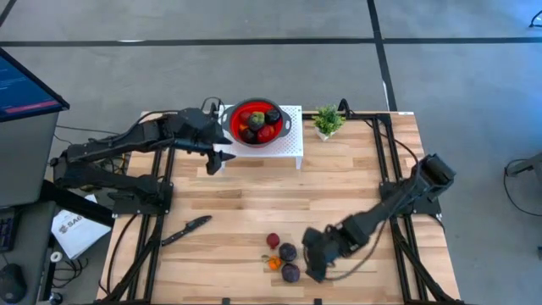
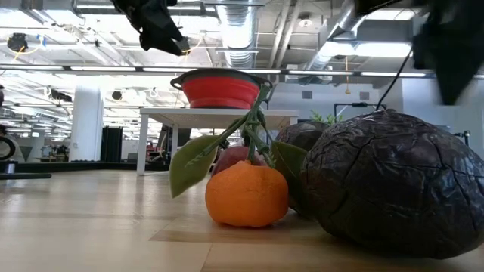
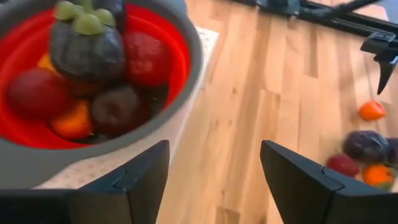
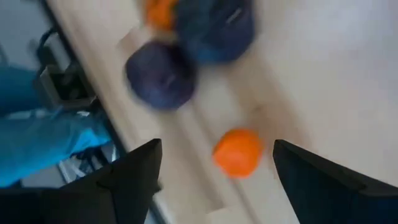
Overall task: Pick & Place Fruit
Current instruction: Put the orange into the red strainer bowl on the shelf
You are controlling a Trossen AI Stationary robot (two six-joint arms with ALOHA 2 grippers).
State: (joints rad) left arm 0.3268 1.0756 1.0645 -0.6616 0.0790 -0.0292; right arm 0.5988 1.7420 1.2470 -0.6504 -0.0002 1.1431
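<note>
A red bowl [image 1: 254, 123] holding several fruit [image 3: 87, 56] stands on a white stand [image 1: 284, 151] at the table's far side. My left gripper [image 1: 217, 158] is open and empty, just left of the bowl and above the table; the left wrist view shows its fingers [image 3: 214, 180] spread. Two dark purple fruit [image 1: 289, 252], a red one [image 1: 273, 241] and an orange with leaves [image 2: 246, 193] lie on the table near the front. My right gripper [image 1: 313, 264] is open and empty just right of them. A small orange [image 4: 236, 151] lies below between its fingers, untouched.
A black knife [image 1: 186, 229] lies on the table at the left front. A small green potted plant [image 1: 328, 121] stands right of the white stand. The wood between the stand and the front fruit is bare. A monitor [image 1: 25, 85] stands off the table's left.
</note>
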